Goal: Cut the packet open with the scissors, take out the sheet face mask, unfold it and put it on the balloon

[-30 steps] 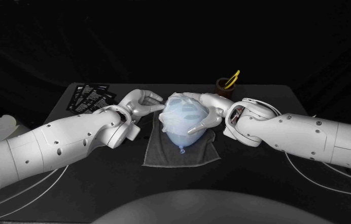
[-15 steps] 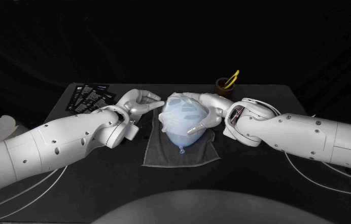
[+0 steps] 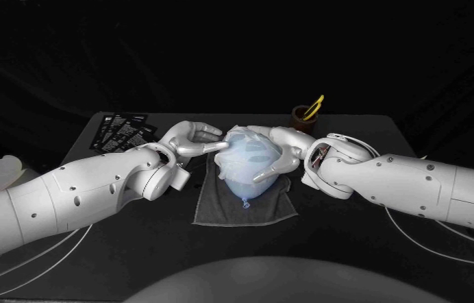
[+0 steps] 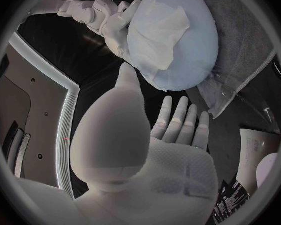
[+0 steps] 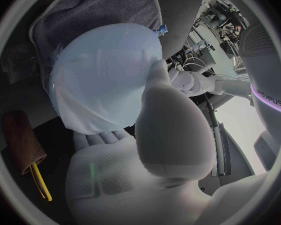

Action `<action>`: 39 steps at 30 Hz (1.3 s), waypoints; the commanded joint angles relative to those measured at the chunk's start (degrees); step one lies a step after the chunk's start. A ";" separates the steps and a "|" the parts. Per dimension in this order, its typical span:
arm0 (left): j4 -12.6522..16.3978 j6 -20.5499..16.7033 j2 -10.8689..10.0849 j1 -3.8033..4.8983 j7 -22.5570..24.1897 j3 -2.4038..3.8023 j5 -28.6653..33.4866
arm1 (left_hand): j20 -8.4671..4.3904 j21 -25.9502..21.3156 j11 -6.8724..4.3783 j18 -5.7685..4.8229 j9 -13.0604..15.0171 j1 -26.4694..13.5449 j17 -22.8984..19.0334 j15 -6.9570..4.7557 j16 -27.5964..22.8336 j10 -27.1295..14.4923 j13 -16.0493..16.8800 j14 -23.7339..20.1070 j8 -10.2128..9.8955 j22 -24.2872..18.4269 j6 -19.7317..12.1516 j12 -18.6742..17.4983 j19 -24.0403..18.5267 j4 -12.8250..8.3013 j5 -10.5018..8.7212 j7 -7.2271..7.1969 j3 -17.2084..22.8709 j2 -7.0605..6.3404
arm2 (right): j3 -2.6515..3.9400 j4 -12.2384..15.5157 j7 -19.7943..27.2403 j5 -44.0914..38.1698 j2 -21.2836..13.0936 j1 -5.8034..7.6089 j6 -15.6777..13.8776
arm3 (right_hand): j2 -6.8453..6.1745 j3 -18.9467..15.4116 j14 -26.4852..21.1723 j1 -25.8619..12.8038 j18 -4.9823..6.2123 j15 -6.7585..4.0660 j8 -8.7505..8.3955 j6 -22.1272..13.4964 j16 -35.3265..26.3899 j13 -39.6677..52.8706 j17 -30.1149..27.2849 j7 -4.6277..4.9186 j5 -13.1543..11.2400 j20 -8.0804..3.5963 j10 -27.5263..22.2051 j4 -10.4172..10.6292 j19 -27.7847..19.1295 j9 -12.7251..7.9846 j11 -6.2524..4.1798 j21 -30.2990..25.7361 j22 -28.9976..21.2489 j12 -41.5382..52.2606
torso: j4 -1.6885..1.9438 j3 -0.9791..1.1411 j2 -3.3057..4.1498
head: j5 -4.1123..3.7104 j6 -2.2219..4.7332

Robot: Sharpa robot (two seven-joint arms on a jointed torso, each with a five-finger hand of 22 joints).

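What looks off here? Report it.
The mask lies creased and partly folded on the balloon, not smoothed flat. The right hand holds the balloon on the towel. Nothing looks spilled or broken.

The balloon point(image 3: 245, 183) is smooth pale-blue rubber, half see-through, with a soft sheen. The face mask point(image 4: 160, 35) on it is thin white fabric, creased and clinging. Under it lies a towel point(image 3: 222, 207) of grey, matt, nubbly cloth. The table point(image 3: 366, 248) is matt black. The left arm point(image 3: 89, 193) and right arm point(image 3: 405, 179) are glossy white plastic. The left hand point(image 3: 190, 138) and right hand point(image 3: 281, 145) are satin silver with finely dimpled palms. The packets point(image 3: 123, 130) are smooth, black and printed. The scissors point(image 3: 314, 106) have shiny yellow plastic handles. The cup point(image 3: 301, 116) is matt brown.
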 commanded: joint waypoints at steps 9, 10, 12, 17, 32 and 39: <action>-0.94 1.13 1.04 -0.04 -0.36 0.05 -3.39 | -0.04 0.03 -0.03 -0.64 -0.18 4.50 0.19 0.04 -1.21 0.00 0.08 -0.03 0.05 0.09 -0.61 -1.04 -0.19 -0.23 -0.21 6.99 3.65 4.71 | -0.46 0.05 -0.67 -0.16 0.06 -0.66 3.02 | 0.68 0.34 -0.05 0.10 0.16 0.37 0.40 0.17 -0.28 0.05 -0.09 9.18 -0.13 0.17 -0.05 0.06 0.30 0.05 0.34 0.40 0.09 0.28 | -0.08 0.03 0.04 | -0.01 0.01; -1.03 0.86 1.08 -0.05 -0.39 0.05 -3.29 | -0.04 0.04 -0.09 -0.64 -0.16 4.84 0.32 -0.03 -1.16 0.37 0.10 0.75 0.25 0.09 -0.40 -1.05 -0.17 -0.37 -0.28 6.97 5.20 6.78 | -0.46 0.05 -0.67 -0.15 0.07 -0.67 3.01 | 0.68 0.34 -0.05 0.10 0.16 0.37 0.40 0.17 -0.28 0.05 -0.09 9.18 -0.13 0.17 -0.05 0.06 0.30 0.05 0.34 0.40 0.09 0.28 | -0.06 0.02 0.02 | -0.04 0.01; -1.17 0.47 1.13 -0.05 -0.46 0.05 -3.03 | -0.05 0.05 -0.12 -0.63 -0.15 5.02 0.39 -0.07 -1.22 0.61 0.09 1.12 0.38 0.10 -0.26 -1.09 -0.14 -0.44 -0.33 6.96 6.17 8.03 | -0.46 0.06 -0.67 -0.15 0.07 -0.68 3.01 | 0.68 0.34 -0.05 0.10 0.16 0.37 0.40 0.17 -0.28 0.05 -0.09 9.18 -0.13 0.17 -0.05 0.06 0.30 0.05 0.34 0.40 0.09 0.28 | -0.05 0.04 0.00 | -0.06 0.01; -1.61 -0.42 1.18 -0.05 -0.80 0.05 -2.45 | -0.06 0.18 -0.28 -0.55 -0.14 7.12 0.82 -0.31 -0.80 1.66 0.10 4.06 0.90 0.19 0.43 -1.09 0.63 -1.12 -0.39 6.90 8.51 12.28 | -0.46 0.06 -0.66 -0.12 0.08 -0.70 3.02 | 0.77 0.40 -0.03 0.12 0.15 0.39 0.42 0.24 -0.28 0.06 -0.09 9.18 -0.14 0.17 0.04 0.06 0.36 0.08 0.36 0.42 0.11 0.29 | -0.02 0.03 -0.01 | -0.04 0.01; -2.38 -1.12 1.12 -0.05 -3.27 0.05 -6.66 | -0.12 0.43 -0.66 -0.22 -0.38 15.23 1.48 -0.75 -0.45 3.18 0.07 8.50 1.59 0.35 1.06 -1.65 2.65 -6.50 -0.37 6.56 12.38 12.67 | -0.46 0.03 -0.64 -0.05 0.19 -0.73 2.94 | 0.77 0.40 -0.03 0.12 0.15 0.39 0.42 0.24 -0.28 0.06 -0.09 9.18 -0.14 0.17 0.04 0.06 0.36 0.08 0.36 0.42 0.11 0.29 | -0.02 0.02 -0.04 | 0.34 0.01; -2.83 -2.33 1.03 -0.05 -3.54 0.05 -7.51 | -0.16 0.78 -0.93 0.22 -0.44 16.13 1.88 -1.08 0.09 4.25 0.09 11.09 2.00 0.55 1.87 -1.71 4.84 -7.85 -0.36 6.34 13.94 12.71 | -0.46 0.03 -0.62 -0.05 0.24 -0.77 2.87 | 0.77 0.40 -0.03 0.12 0.15 0.39 0.42 0.24 -0.28 0.06 -0.09 9.18 -0.14 0.17 0.04 0.06 0.36 0.08 0.36 0.42 0.11 0.29 | -0.02 0.05 -0.05 | 0.35 0.01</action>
